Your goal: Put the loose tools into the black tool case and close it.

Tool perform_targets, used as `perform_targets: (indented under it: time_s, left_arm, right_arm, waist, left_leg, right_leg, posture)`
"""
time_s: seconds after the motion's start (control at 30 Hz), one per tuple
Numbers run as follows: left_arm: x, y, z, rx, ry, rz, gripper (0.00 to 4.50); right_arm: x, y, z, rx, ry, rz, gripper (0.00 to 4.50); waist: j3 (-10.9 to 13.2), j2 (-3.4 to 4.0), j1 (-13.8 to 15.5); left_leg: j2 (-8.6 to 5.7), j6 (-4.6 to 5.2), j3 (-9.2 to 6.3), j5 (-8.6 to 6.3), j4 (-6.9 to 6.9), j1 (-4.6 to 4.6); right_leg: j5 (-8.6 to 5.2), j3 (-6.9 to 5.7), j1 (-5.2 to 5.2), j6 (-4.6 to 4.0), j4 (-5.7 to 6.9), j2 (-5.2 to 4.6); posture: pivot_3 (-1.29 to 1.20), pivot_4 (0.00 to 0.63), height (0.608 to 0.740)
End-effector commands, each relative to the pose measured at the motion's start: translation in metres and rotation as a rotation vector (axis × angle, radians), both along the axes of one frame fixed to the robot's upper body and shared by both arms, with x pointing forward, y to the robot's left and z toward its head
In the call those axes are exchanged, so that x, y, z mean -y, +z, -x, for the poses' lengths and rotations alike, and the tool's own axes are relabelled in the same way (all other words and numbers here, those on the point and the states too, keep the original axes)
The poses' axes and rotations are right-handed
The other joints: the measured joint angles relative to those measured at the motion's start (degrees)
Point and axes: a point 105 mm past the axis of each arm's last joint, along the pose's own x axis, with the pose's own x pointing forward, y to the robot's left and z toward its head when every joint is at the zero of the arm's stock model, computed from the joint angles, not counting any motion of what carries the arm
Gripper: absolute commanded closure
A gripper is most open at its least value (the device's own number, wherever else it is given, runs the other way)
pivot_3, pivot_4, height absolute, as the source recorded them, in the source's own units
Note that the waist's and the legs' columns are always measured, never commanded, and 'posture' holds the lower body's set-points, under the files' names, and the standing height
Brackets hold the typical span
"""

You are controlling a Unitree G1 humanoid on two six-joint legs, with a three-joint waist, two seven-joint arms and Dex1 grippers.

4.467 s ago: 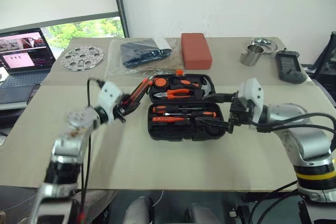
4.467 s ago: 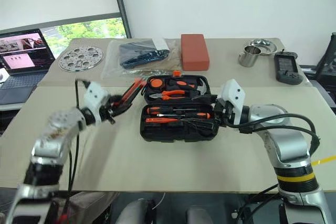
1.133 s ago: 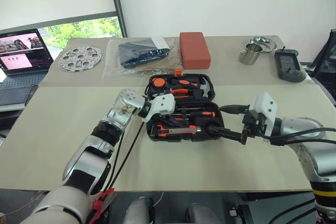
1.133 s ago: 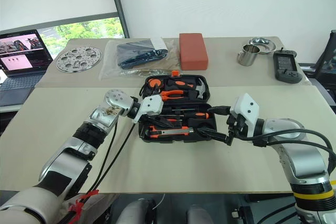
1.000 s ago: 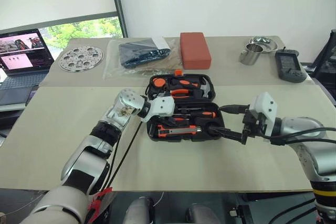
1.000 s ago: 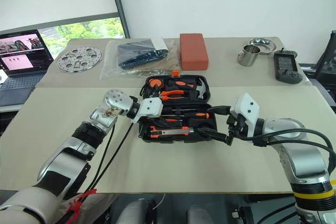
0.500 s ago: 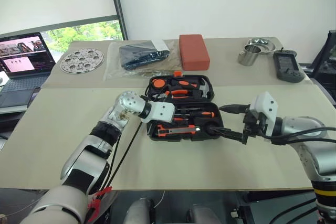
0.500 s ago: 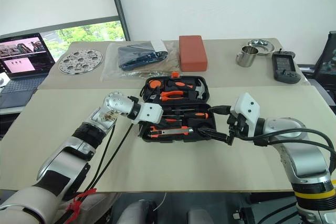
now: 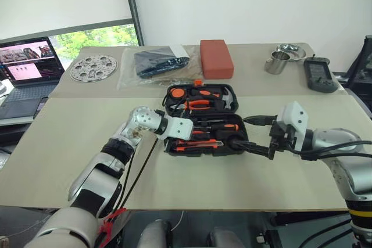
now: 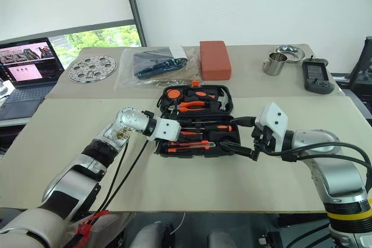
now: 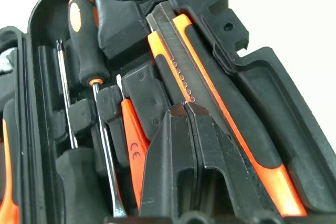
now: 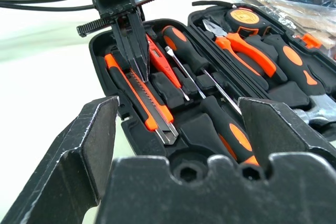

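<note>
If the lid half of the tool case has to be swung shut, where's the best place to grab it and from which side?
Likely the far rim of the lid by the orange latch, reached from above and behind: the black tool case lies flat open, hinge across its middle, so that edge gives most leverage.

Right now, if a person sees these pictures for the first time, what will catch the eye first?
First the open black case in the middle of the table, full of orange-handled tools. The left gripper, shut, presses its tips down beside the knife in the case's near half. The right gripper waits open at the case's right front corner.
</note>
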Motion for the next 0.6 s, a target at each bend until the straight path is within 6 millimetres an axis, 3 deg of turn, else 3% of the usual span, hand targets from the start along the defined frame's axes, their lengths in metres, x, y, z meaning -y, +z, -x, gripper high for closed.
perform_targets:
  time_s: [0.03, 0.2, 0.3, 0.4, 0.6]
  left_arm:
    - [0.009, 0.025, 0.003, -0.079, 0.010, 0.135, 4.45]
    - [0.006, 0.074, 0.012, -0.174, 0.003, 0.327, 4.45]
    - [0.001, 0.089, 0.028, -0.249, -0.028, 0.379, 3.84]
    - [-0.005, 0.098, 0.040, -0.260, -0.044, 0.380, 2.61]
    - [-0.016, 0.103, 0.053, -0.265, -0.032, 0.350, 0.56]
  right_arm:
    - [0.017, -0.003, -0.012, 0.031, -0.100, 0.090, 0.30]
    - [0.054, -0.013, -0.026, -0.022, -0.218, 0.229, 0.30]
    - [0.076, -0.019, -0.031, -0.099, -0.267, 0.302, 0.30]
    - [0.090, -0.021, -0.041, -0.154, -0.295, 0.321, 0.30]
    - [0.106, -0.033, -0.059, -0.261, -0.322, 0.378, 0.30]
  waist:
    - [0.0, 0.00, 0.1]
    - [0.0, 0.10, 0.1]
    - [0.0, 0.11, -0.6]
    - [0.1, 0.09, -1.1]
    - [0.2, 0.13, -1.2]
  left_leg:
    - [0.01, 0.00, -0.01, 0.00, 0.02, -0.05]
    - [0.00, -0.02, 0.01, 0.02, 0.02, -0.37]
    - [0.01, -0.11, 0.04, 0.08, 0.00, -0.29]
    - [0.05, -0.14, 0.02, 0.09, -0.02, -0.16]
    - [0.03, -0.13, 0.05, 0.09, -0.02, -0.02]
  right_leg:
    - [0.00, -0.02, -0.03, 0.00, 0.00, 0.00]
    - [0.00, -0.03, -0.35, 0.00, 0.00, 0.06]
    - [0.00, 0.05, -0.33, 0.00, -0.01, 0.10]
    - [-0.01, 0.04, -0.22, -0.01, -0.04, 0.15]
    - [-0.01, 0.10, -0.09, -0.01, -0.07, 0.12]
  posture:
    - [0.00, 0.150, 0.740]
    - [0.00, 0.150, 0.740]
    - [0.00, 0.150, 0.740]
    - [0.00, 0.150, 0.740]
    - [0.00, 0.150, 0.740]
